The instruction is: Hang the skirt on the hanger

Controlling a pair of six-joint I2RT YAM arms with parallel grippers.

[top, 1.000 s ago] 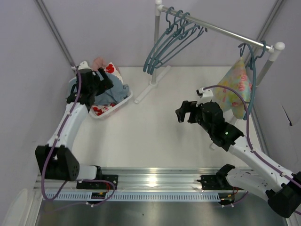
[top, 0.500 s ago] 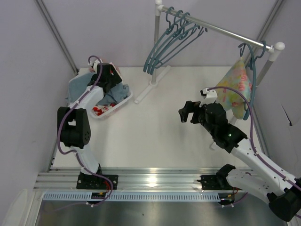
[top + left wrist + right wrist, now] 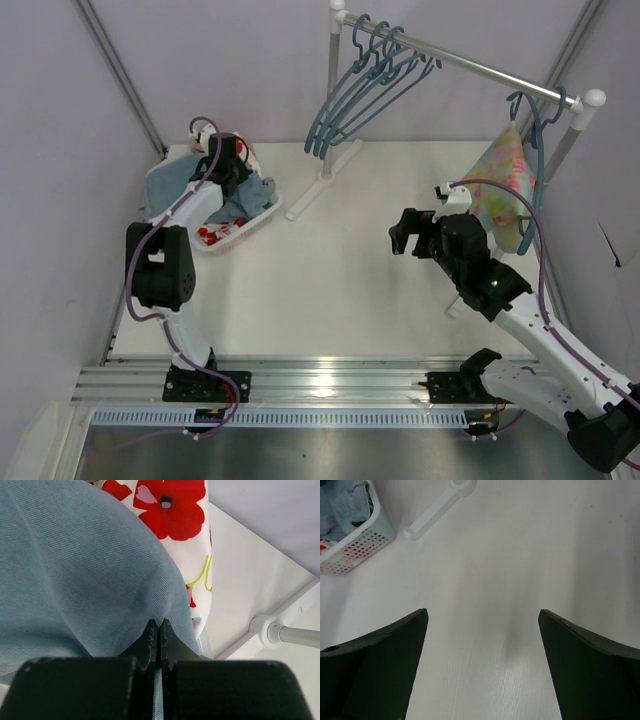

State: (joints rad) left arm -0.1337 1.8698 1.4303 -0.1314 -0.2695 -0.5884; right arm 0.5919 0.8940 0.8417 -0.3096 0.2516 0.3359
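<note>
The light blue denim skirt (image 3: 248, 192) lies bunched in a white basket at the table's back left. My left gripper (image 3: 228, 166) reaches down into the basket. In the left wrist view its jaws (image 3: 159, 626) are shut on a pinched fold of the skirt (image 3: 75, 580), with a strip of denim showing between them. Several teal hangers (image 3: 352, 92) hang on the rail at the back, apart from both arms. My right gripper (image 3: 404, 234) hovers over the bare table at mid right, open with nothing between its fingers (image 3: 482, 617).
The white basket (image 3: 236, 231) also holds a white cloth with red flowers (image 3: 172, 505). The rack's white foot (image 3: 318, 182) stands beside the basket. A pastel floral garment (image 3: 503, 190) hangs on a hanger at the rail's right end, just behind my right arm.
My left arm has reached further over the basket and its jaws have gone from open to shut on the denim. My right gripper has drifted slightly right, staying open.
</note>
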